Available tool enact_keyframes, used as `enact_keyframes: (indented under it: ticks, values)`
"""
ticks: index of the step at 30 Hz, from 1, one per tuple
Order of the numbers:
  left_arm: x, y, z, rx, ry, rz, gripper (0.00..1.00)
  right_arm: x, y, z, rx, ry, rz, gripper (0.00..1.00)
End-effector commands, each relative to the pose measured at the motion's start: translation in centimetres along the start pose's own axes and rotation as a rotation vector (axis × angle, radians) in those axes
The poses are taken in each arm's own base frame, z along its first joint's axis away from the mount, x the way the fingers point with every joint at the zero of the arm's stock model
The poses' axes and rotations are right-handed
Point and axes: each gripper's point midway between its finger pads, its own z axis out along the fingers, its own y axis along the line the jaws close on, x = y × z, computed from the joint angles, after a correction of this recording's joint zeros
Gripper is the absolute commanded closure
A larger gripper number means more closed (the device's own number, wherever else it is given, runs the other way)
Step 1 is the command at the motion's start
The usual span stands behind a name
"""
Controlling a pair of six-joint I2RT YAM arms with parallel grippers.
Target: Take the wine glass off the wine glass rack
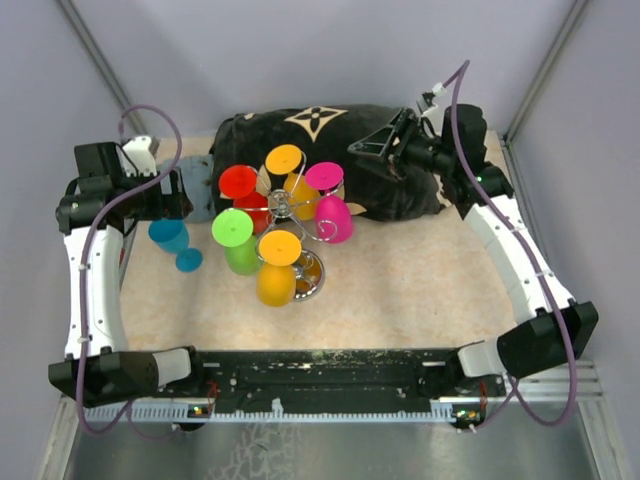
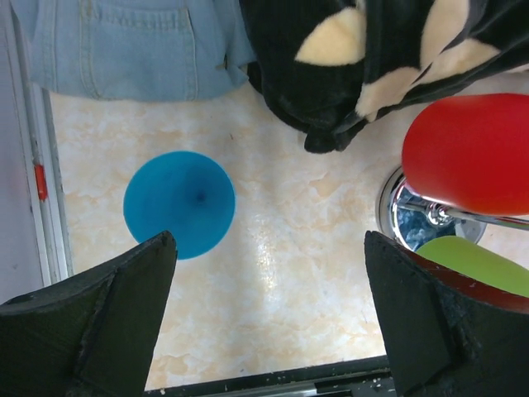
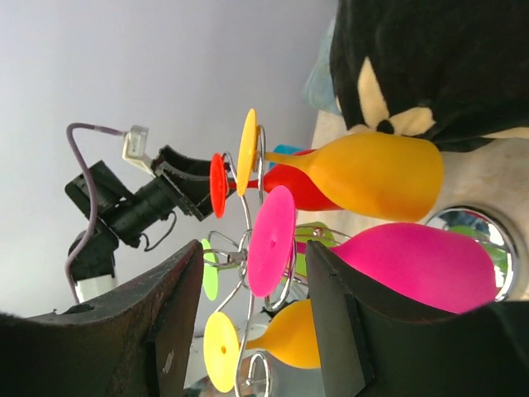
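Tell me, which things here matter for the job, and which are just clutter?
Job: silver wire wine glass rack; five colourful wine glasses hanging on it; blue wine glass on the table.
Lying about: black patterned plush bundle; blue denim cloth.

My table (image 1: 420, 290) has a beige, marbled top. A black cushion (image 1: 380, 195) with cream patterns lies along its far edge. Blue denim (image 1: 205, 185) sits just left of it, touching the cushion's corner. Grey walls (image 1: 300, 50) stand behind both.
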Motion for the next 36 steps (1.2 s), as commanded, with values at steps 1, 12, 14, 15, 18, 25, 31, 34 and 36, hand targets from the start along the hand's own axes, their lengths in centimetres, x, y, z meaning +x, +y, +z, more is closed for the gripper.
enact_keyframes:
  ticks: [1,12,14,15,18,25,31,34,36]
  values:
    - [-1.7,-1.0,-2.4,0.026,-0.057,-0.007,0.00,0.4,1.2,1.0,-0.111,0.069,0.012,0.48]
    - [-1.9,-1.4,-3.1,0.036,-0.067,-0.019,0.00,0.9,0.0,2.1,-0.113,0.130,0.025,0.53]
    - [-1.9,-1.4,-3.1,0.036,-0.067,-0.020,0.00,0.9,-0.1,2.2,-0.115,0.134,0.028,0.54]
    - [-1.9,-1.4,-3.1,0.036,-0.066,-0.019,0.00,0.9,0.0,2.2,-0.119,0.135,0.027,0.55]
    - [-1.8,-1.4,-3.1,0.040,-0.065,-0.018,0.00,0.8,-0.1,2.5,-0.121,0.139,0.028,0.58]
    - [-2.0,-1.7,-2.8,0.055,-0.062,-0.026,0.00,1.0,-0.5,3.2,-0.115,0.151,0.033,0.58]
    - [-1.9,-1.7,-2.6,0.060,-0.061,-0.026,0.01,1.2,0.1,3.6,-0.126,0.162,0.025,0.59]
    - [-1.7,-1.6,-2.5,0.060,-0.058,-0.024,0.01,1.3,0.4,3.8,-0.131,0.167,0.022,0.61]
    - [-1.6,-1.7,-2.4,0.062,-0.057,-0.023,0.01,1.4,0.5,3.9,-0.135,0.172,0.021,0.62]
